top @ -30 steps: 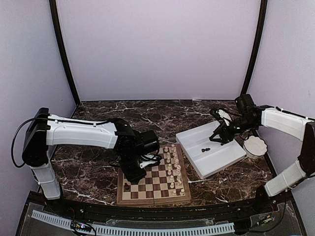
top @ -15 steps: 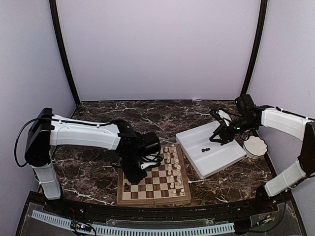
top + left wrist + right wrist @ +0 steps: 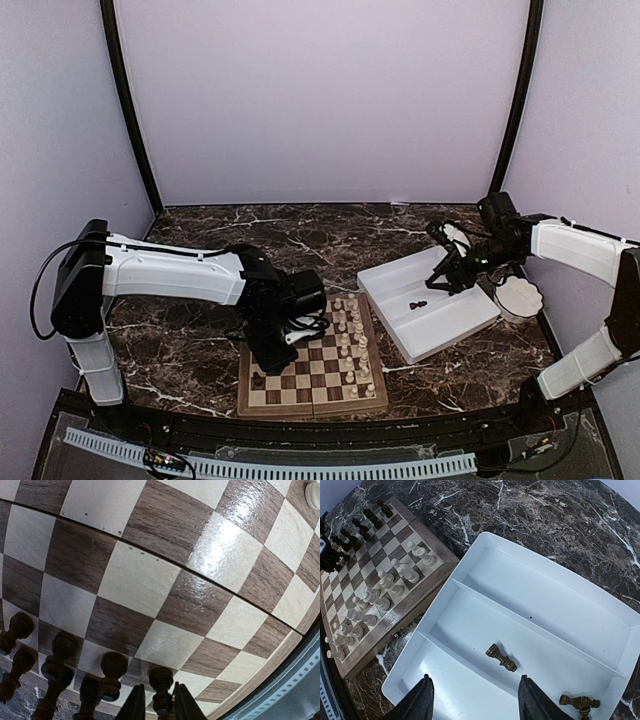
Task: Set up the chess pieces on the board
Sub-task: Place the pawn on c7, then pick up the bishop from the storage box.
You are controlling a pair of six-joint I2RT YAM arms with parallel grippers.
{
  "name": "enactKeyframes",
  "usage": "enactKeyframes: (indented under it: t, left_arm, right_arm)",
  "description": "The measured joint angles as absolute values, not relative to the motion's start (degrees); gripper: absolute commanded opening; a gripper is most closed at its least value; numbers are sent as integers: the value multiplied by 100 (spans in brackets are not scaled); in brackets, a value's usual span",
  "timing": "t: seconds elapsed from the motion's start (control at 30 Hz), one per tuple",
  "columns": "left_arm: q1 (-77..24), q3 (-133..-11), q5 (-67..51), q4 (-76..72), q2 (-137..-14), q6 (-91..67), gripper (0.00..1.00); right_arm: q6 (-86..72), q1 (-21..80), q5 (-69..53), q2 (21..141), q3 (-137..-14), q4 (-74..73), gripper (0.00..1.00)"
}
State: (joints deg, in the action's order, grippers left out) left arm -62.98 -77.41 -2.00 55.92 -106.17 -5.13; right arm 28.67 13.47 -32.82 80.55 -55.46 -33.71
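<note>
The board (image 3: 300, 404) lies in front of the left arm. Cream pieces (image 3: 350, 340) fill its right side, and one dark chess piece (image 3: 258, 380) shows at its near left. In the left wrist view a row of dark chess pieces (image 3: 64, 652) stands along the board (image 3: 140, 577) edge. My left gripper (image 3: 157, 689) straddles one of them (image 3: 161, 677), which stands upright on its square, with a thin gap beside a finger. My right gripper (image 3: 475, 680) hangs open over the white tray (image 3: 545, 595), where three dark pieces (image 3: 501, 657) (image 3: 579, 701) lie on their sides.
A small white bowl (image 3: 518, 297) sits right of the tray (image 3: 470, 320). The board's corner (image 3: 395, 615) nearly touches the tray's left wall. Dark marble table (image 3: 200, 350) surrounds both. The left arm's body (image 3: 290, 295) hangs over the board's far left part.
My left gripper's jaws have parted a little around the dark piece on the board. The left arm shifted slightly. The right arm has not moved.
</note>
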Motion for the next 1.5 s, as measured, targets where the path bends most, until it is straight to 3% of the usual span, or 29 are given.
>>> enactKeyframes:
  t: [0.33,0.6,0.9,1.2,1.27,1.33,1.37,1.4,1.5]
  left_arm:
    - [-6298,-7856,-207,5951,-10610,-515,33]
    - [-6285,-9008,-360,6180,-10007,-508,36]
    - [-5931,-9087,-427,3983,-9491,-998,38]
    - [-5717,-8388,-628,2112,-9489,-1581,39]
    - [-5710,-8340,-666,2023,-9489,-1588,39]
    - [-5690,-8298,-698,1940,-9489,-1590,39]
    - [-5677,-8267,-716,1896,-9489,-1594,39]
    - [-5673,-8237,-744,1852,-9489,-1608,39]
    - [-5649,-8145,-803,1763,-9489,-1638,39]
  right_arm:
    - [3022,1347,-3341,8009,-5561,-3518,58]
    - [3793,1372,-3208,8235,-5979,-4049,44]
    - [4440,1955,-2346,9441,-6547,-4416,37]
    - [4517,2163,-1594,10243,-7032,-4637,38]
    - [4517,2163,-1452,10361,-7129,-4672,41]
    - [4515,2165,-1341,10514,-7227,-4696,52]
    - [4515,2165,-1291,10595,-7269,-4703,80]
    - [4480,2167,-1247,10656,-7295,-4716,96]
    - [4493,2187,-1109,10820,-7363,-4759,99]
